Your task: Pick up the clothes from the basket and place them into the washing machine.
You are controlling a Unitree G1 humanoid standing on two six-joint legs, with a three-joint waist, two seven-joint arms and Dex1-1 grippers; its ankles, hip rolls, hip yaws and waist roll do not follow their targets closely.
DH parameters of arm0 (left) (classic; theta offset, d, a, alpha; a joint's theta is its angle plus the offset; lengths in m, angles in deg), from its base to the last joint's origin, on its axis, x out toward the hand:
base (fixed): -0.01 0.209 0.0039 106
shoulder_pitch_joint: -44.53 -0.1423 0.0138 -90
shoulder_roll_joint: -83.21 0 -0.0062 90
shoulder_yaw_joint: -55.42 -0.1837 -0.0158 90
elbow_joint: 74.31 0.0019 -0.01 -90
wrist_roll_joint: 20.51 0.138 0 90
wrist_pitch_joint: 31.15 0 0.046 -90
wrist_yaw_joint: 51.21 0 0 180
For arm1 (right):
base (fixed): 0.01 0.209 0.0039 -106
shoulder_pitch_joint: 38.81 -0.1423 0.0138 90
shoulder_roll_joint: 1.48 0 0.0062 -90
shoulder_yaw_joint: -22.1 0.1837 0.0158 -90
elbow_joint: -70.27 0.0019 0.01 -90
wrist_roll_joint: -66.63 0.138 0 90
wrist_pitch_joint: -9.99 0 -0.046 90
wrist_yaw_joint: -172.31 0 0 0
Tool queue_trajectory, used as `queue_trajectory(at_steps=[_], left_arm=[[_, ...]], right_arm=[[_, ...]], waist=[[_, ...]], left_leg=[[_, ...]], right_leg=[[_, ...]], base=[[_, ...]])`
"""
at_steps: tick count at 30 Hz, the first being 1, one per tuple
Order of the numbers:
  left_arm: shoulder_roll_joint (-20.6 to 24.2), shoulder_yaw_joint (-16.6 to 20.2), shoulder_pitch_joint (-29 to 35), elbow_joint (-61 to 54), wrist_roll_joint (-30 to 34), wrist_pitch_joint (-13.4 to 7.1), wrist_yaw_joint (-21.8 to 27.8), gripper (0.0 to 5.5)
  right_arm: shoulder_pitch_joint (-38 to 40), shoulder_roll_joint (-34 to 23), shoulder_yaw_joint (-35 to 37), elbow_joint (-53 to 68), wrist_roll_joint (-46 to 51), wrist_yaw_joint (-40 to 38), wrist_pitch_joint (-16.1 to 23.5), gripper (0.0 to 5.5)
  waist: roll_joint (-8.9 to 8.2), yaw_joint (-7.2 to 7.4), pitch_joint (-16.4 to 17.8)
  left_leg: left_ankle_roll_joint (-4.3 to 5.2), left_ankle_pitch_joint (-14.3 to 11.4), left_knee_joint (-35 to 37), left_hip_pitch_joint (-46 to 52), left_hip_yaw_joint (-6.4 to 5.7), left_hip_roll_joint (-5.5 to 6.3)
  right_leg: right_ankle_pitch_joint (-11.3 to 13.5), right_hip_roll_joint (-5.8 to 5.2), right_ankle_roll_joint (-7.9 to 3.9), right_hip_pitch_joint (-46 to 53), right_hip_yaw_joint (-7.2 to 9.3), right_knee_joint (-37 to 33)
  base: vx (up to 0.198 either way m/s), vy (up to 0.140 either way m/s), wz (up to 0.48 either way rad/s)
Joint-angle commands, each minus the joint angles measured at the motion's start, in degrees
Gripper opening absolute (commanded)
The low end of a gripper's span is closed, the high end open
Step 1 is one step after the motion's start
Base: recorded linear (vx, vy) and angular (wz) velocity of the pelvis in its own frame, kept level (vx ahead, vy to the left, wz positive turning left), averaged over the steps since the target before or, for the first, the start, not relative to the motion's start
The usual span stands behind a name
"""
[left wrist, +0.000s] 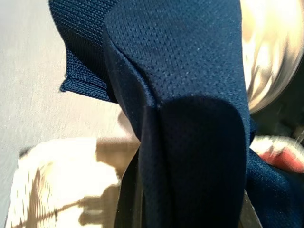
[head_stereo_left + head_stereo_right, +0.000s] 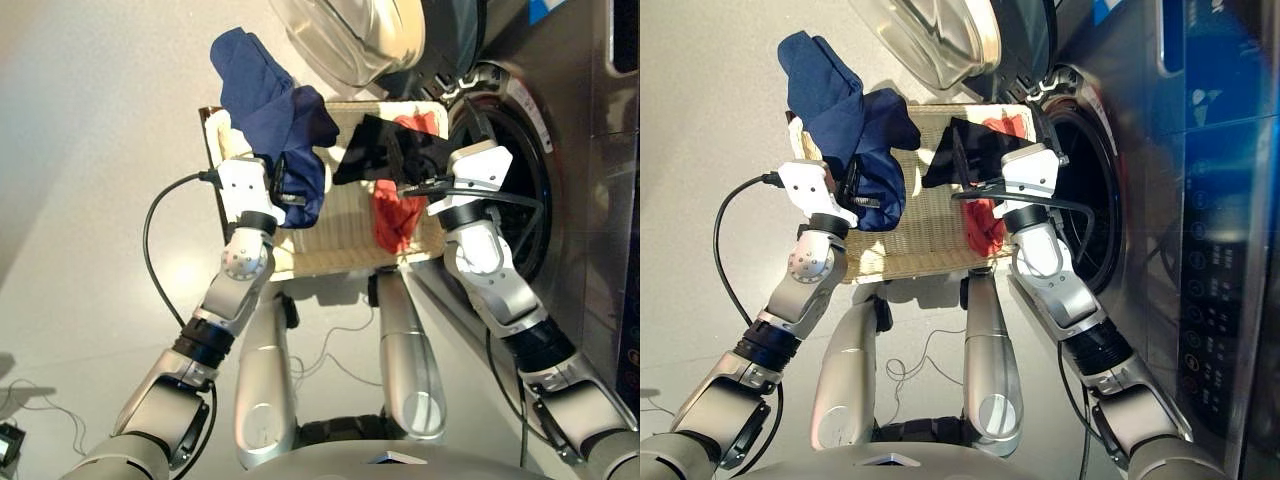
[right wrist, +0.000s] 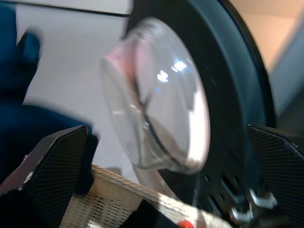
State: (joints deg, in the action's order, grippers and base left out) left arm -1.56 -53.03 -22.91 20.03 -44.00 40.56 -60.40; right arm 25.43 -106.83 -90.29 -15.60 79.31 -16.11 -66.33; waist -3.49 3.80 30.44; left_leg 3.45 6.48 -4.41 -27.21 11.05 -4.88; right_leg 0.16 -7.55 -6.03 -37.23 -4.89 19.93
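My left gripper (image 2: 290, 192) is shut on the navy blue garment (image 2: 270, 95) and holds it up above the left part of the cream basket (image 2: 340, 245). The cloth (image 1: 190, 95) covers the middle of the left wrist view and hides most of the fingers. My right gripper (image 2: 397, 152) hangs open over the basket's right part, with nothing between its black fingers (image 3: 52, 161). Under it the coral-red garment (image 2: 396, 222) lies in the basket. The washing machine's drum hole (image 2: 515, 185) is just to the right of the right gripper. Its glass door (image 2: 350, 40) stands swung open behind the basket.
The basket sits on the floor against the machine's front. A black cable (image 2: 150, 235) loops from my left wrist over the pale floor on the left. A dark control panel (image 2: 1215, 280) runs along the right edge.
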Motion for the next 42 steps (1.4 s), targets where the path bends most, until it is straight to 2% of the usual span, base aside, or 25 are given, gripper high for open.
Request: queue_trajectory(at_steps=[1,5,8,11,15,20,22,28,34,42], left_arm=[[2.36,0.74,-1.35,-10.04,-1.36,-5.88,7.01,0.0],[5.24,-0.78,-3.91,-12.19,-1.87,-6.22,12.65,0.0],[6.54,-1.47,-4.65,-12.12,-1.04,-6.36,13.83,0.0],[9.95,-4.32,-3.42,-14.12,2.68,-7.16,14.12,0.0],[12.13,-7.65,-1.38,-13.68,6.01,-7.43,12.6,0.0],[13.61,-9.74,0.53,-14.07,7.65,-7.78,11.02,0.0],[13.99,-11.99,2.49,-13.82,8.95,-7.74,9.95,0.0],[15.09,-14.83,6.01,-13.96,12.44,-7.8,7.33,0.0],[15.83,-17.58,9.51,-14.72,15.72,-7.82,4.34,0.0],[16.14,-19.19,12.37,-15.02,19.29,-7.77,1.14,0.0]], right_arm=[[-1.96,-2.3,-1.06,5.54,5.8,7.27,0.63,5.5],[-2.66,-5.26,-3.77,8.7,16.04,14.07,-0.97,5.5],[-4.67,-7.21,-5.21,10.52,20.46,16.29,-1.78,5.5],[-8.51,-8.18,-8.16,11.79,25.88,17.35,-2.52,5.5],[-13.66,-8.18,-11.1,12.0,26.48,17.13,-2.93,5.5],[-17.88,-7.66,-13.46,11.25,25.81,16.08,-2.73,5.5],[-20.2,-6.38,-15.19,10.41,27.07,15.97,-2.76,5.5],[-23.74,-3.69,-18.02,7.57,27.1,14.98,-2.96,5.5],[-23.93,-1.57,-19.09,5.49,26.92,13.7,-2.83,5.5],[-22.31,-1.21,-19.12,4.01,24.83,12.13,-2.96,5.5]], waist=[[-0.55,-0.34,-3.86],[-1.15,-0.99,-5.49],[-1.16,-1.28,-6.0],[-0.99,-1.59,-6.81],[-0.86,-1.65,-7.88],[-0.7,-1.8,-8.41],[-0.61,-1.83,-8.68],[-0.51,-1.96,-9.04],[-0.24,-2.01,-9.07],[-0.2,-2.23,-8.68]], left_leg=[[4.17,-2.52,-0.84,3.05,-1.18,1.15],[4.0,-2.41,-0.21,5.43,-0.39,1.32],[3.99,-2.68,-0.45,6.12,-0.12,1.27],[3.95,-3.08,-0.87,6.76,-0.18,1.31],[3.98,-3.04,-0.64,7.14,0.05,1.28],[3.98,-3.1,-0.82,7.22,0.14,1.32],[3.94,-3.1,-1.11,7.08,0.16,1.22],[4.0,-3.14,-1.47,6.72,0.25,1.02],[4.09,-2.94,-1.66,6.41,-0.01,0.85],[3.91,-2.95,-2.18,5.88,-0.45,0.8]], right_leg=[[10.52,-3.49,-6.79,8.85,1.12,-14.56],[10.88,-4.03,-7.03,10.83,0.62,-15.52],[10.77,-4.26,-6.96,11.62,0.57,-15.63],[10.58,-4.53,-6.89,12.4,0.72,-15.77],[10.69,-4.81,-6.89,12.95,0.66,-16.4],[10.69,-5.04,-6.94,13.11,0.74,-16.56],[10.65,-5.08,-6.91,13.08,0.74,-16.53],[10.64,-5.25,-6.95,13.01,0.55,-16.92],[10.51,-5.39,-6.91,12.98,0.63,-16.85],[10.37,-5.43,-6.8,12.93,0.7,-16.63]], base=[[0.068,0.016,-0.047],[0.044,0.02,0.005],[0.0,0.0,0.0],[0.0,0.0,0.0],[0.0,0.0,0.0],[0.0,0.0,0.0],[0.0,0.0,0.0],[0.0,0.0,0.0],[0.0,0.0,0.0],[0.0,0.0,0.0]])
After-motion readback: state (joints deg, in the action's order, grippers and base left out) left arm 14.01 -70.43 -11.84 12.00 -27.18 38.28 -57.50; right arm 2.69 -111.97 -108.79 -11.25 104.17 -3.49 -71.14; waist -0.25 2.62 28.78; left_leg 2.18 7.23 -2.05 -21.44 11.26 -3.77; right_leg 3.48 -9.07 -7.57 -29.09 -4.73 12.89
